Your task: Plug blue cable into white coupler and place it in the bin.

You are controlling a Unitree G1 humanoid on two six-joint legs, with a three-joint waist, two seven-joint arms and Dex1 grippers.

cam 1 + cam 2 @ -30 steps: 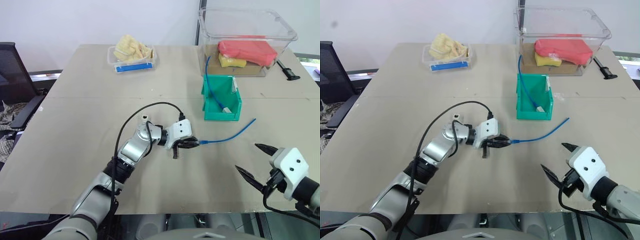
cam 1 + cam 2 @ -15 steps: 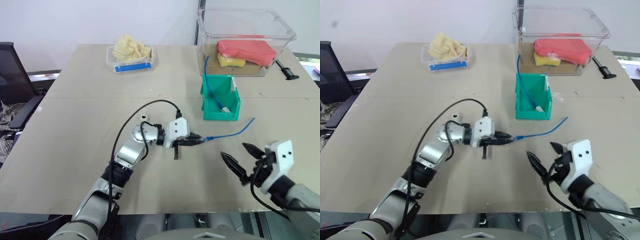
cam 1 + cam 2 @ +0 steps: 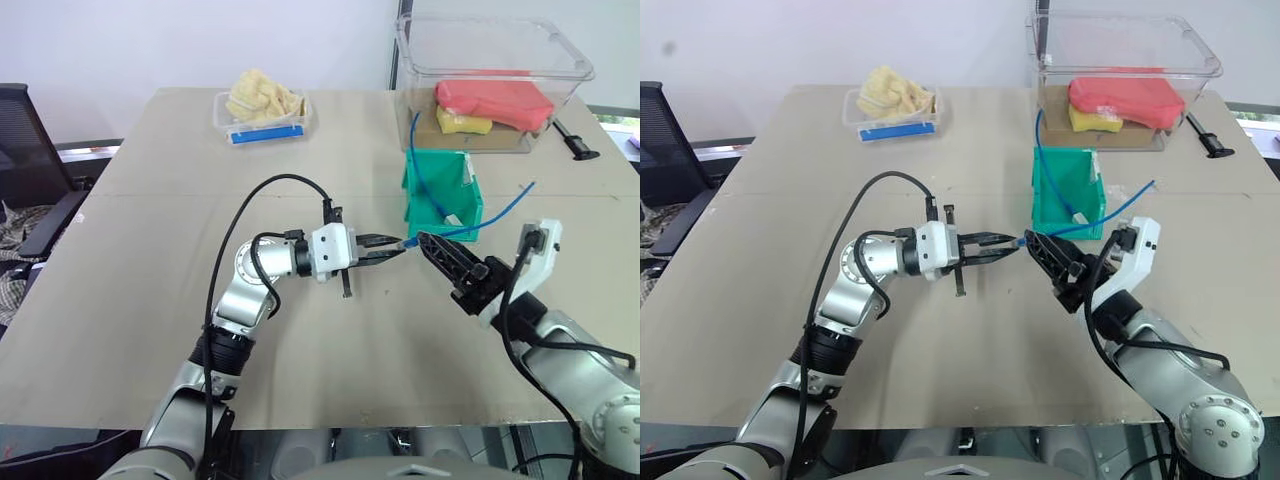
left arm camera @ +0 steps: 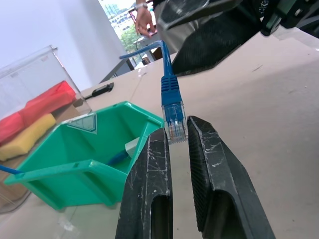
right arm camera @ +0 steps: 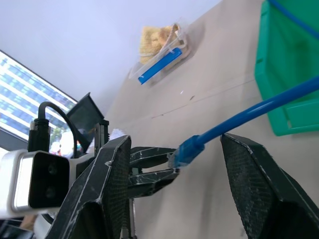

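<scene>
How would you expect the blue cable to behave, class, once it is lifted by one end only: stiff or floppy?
Probably springy, not limp: the blue cable arcs through the air from the left gripper, which pinches its clear plug. Likely light, since so small a pinch carries it. The free end may swing, as the right gripper stands open around it.

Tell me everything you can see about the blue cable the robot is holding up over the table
The blue cable is thin, bright blue and flexible-looking, ending in a blue boot and a small clear plug. The left gripper pinches that plug between its black fingertips, holding it level above the table. From there the cable runs between the open fingers of the right gripper, which do not appear to touch it, then arcs up in front of the bin, its far end free in the air.
</scene>
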